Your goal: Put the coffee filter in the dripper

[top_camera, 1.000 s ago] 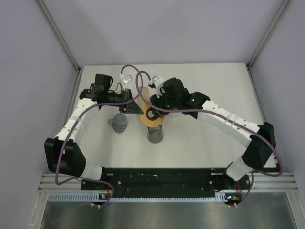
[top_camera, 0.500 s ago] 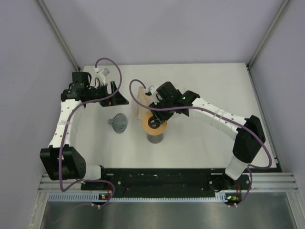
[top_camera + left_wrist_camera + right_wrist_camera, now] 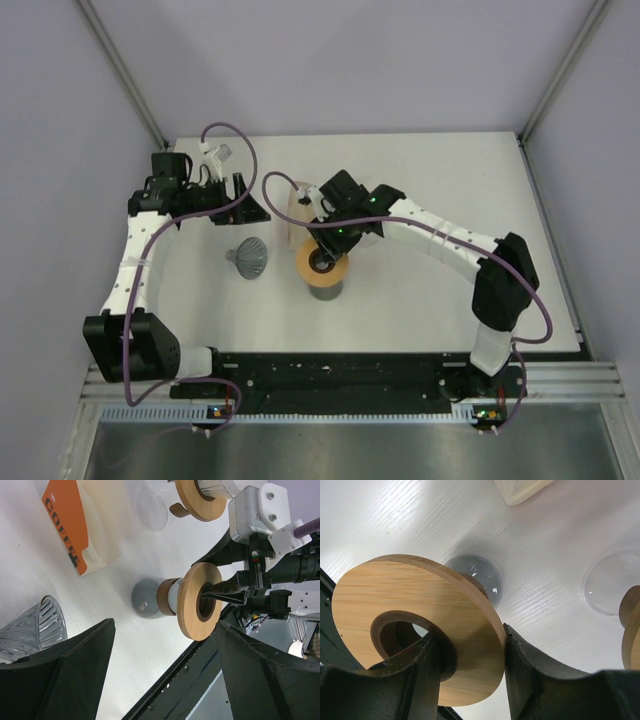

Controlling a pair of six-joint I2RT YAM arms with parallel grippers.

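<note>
Right gripper (image 3: 470, 647) is pinching the wooden ring (image 3: 415, 597) by its rim while left gripper (image 3: 164, 630) hangs wide open, so any sideways tug probably topples the grey vessel (image 3: 146, 598) underneath.

The right gripper (image 3: 330, 243) sits at the far edge of a wooden ring (image 3: 306, 268) atop a grey stand (image 3: 326, 291). Just left of the stand, and apart from it, is the ribbed dripper (image 3: 250, 259). The left gripper (image 3: 252, 207) hovers beyond the dripper, beside a pale box (image 3: 296, 208).
</note>
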